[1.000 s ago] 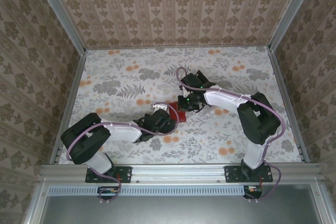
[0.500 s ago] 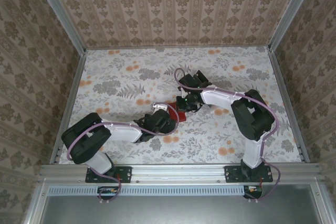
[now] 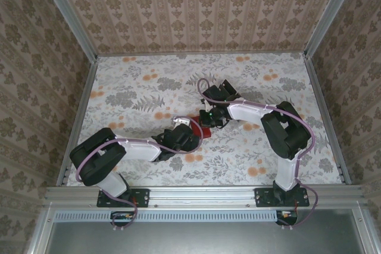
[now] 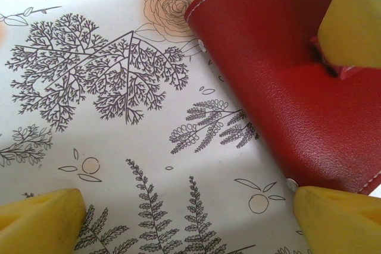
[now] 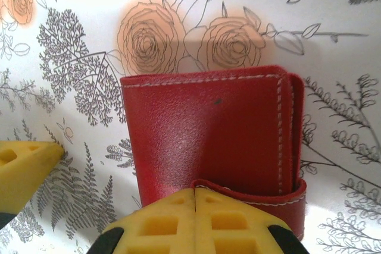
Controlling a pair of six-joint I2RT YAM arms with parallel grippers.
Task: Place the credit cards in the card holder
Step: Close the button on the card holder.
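The card holder [image 3: 200,127] lies closed at mid-table [image 3: 137,87]; my left gripper [image 4: 190,218] straddles its near-left corner with fingers spread wide, probably to brace it. My right gripper [image 5: 195,206] meets the snap tab [image 5: 250,193] with fingers pressed together, presumably to lift the flap, though I cannot tell whether the tab is pinched. Since a second ago my right arm has swung slightly left; holder and left arm are unchanged

I stand in a lab test booth: aluminium rails [image 3: 202,194] along the frame's bottom, wallpapered walls [image 3: 196,10] above, floral tabletop [image 3: 137,87] mid-frame.
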